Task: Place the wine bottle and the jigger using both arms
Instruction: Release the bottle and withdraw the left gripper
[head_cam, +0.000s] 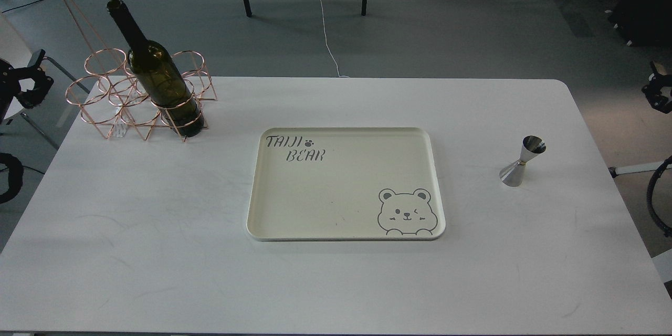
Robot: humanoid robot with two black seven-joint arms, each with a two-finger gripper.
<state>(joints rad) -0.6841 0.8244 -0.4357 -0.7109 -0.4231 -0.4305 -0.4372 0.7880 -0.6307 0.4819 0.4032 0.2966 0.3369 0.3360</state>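
The wine bottle (159, 80), dark olive-green with a long neck, stands upright in the front right ring of a copper wire rack (102, 95) at the table's back left. The jigger (523, 160), small and silver, stands upright on the table at the right. My left gripper (38, 77) shows at the left edge, off the table and left of the rack, with its fingers apart and empty. My right gripper (657, 86) shows only partly at the right edge, off the table and behind the jigger. Its fingers cannot be told apart.
A cream tray (344, 132) with a bear drawing and "TAIJI BEAR" lettering lies in the middle of the white table (157, 252). Black cable loops show at both side edges. Chair legs and a white cable are on the floor behind the table.
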